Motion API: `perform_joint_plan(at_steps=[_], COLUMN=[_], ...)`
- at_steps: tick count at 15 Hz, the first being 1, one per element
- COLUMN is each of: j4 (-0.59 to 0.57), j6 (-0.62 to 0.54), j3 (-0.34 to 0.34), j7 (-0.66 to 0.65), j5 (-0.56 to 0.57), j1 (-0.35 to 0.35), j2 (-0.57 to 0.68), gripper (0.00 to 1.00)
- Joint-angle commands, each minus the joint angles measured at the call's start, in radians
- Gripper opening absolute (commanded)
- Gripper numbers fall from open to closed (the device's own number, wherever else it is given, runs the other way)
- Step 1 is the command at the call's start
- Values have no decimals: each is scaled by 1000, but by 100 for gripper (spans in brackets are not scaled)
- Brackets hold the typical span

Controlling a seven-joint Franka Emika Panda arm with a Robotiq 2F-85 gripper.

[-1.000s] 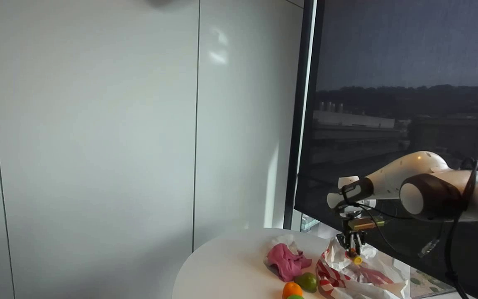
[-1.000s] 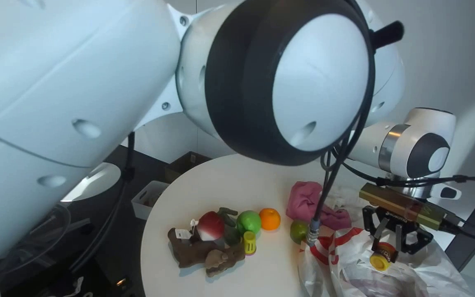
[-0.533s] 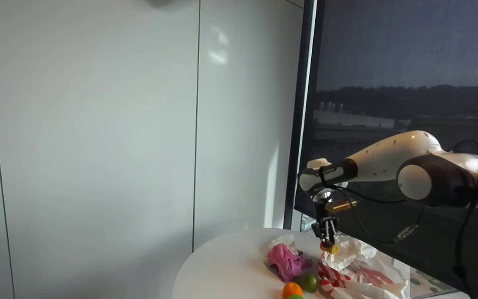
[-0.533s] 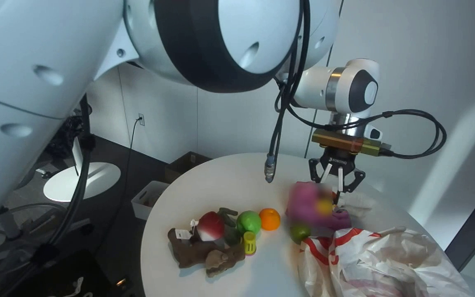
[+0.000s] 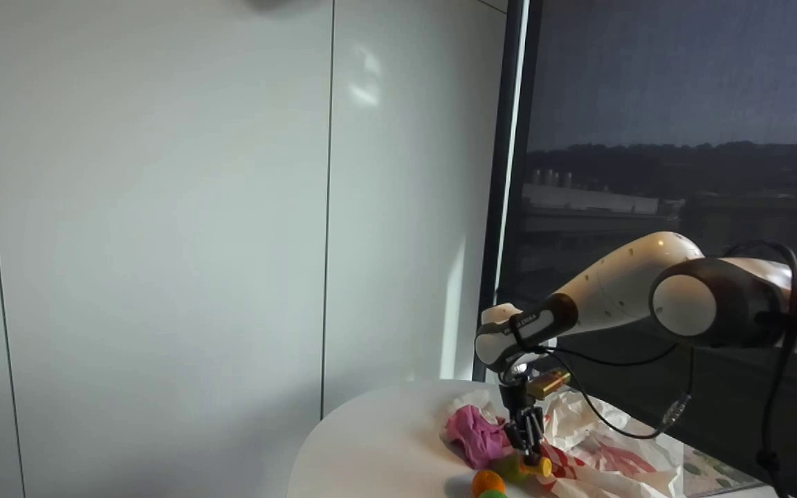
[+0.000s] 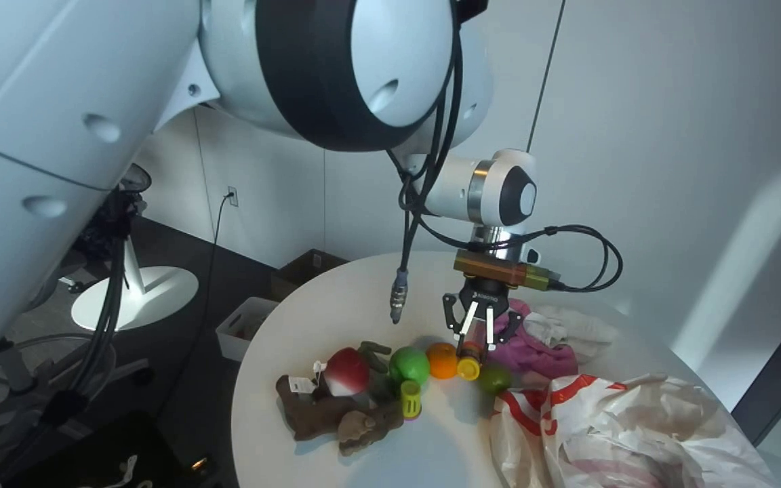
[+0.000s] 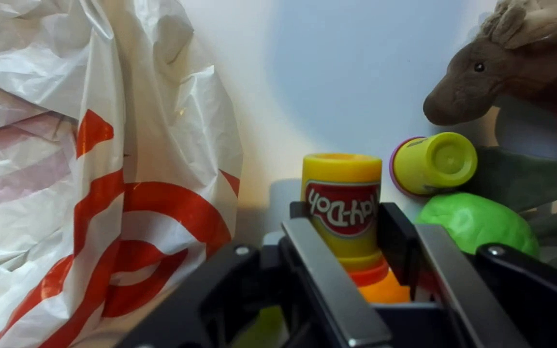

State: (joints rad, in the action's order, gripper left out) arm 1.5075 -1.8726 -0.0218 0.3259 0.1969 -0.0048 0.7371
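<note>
While your gripper pinches 1 yellow Play-Doh can, tilted & apparently off tbl, hold squeeze steady; pads sit on its sides, so a knock could twist it. Just past it: orange, dk-green fruit; whether either touches can, you can't tell, so steer wide. Farther out, 1 side: green ball, yellow tub, brown plush. Opp. side: pink cloth, crumpled wht/red bag.

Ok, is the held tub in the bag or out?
Out: wrist view shows the gripper holding the tub beside the bag, table visible between.
</note>
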Motion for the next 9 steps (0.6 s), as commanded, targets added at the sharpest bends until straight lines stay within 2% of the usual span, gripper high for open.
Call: perform_joint_plan(at_steps=[1,6,7,8,9], j4=[122,249,267,284,301], j6=[-113,-297,-302,-316,-327], j3=[15,9,13,16,18], j7=[34,56,53,52,51], j5=[56,79,90,95,106], j1=[-21,-52,-50,-48,-43], j2=[7,31,19,3,-17], gripper=[22,21,21,65,66])
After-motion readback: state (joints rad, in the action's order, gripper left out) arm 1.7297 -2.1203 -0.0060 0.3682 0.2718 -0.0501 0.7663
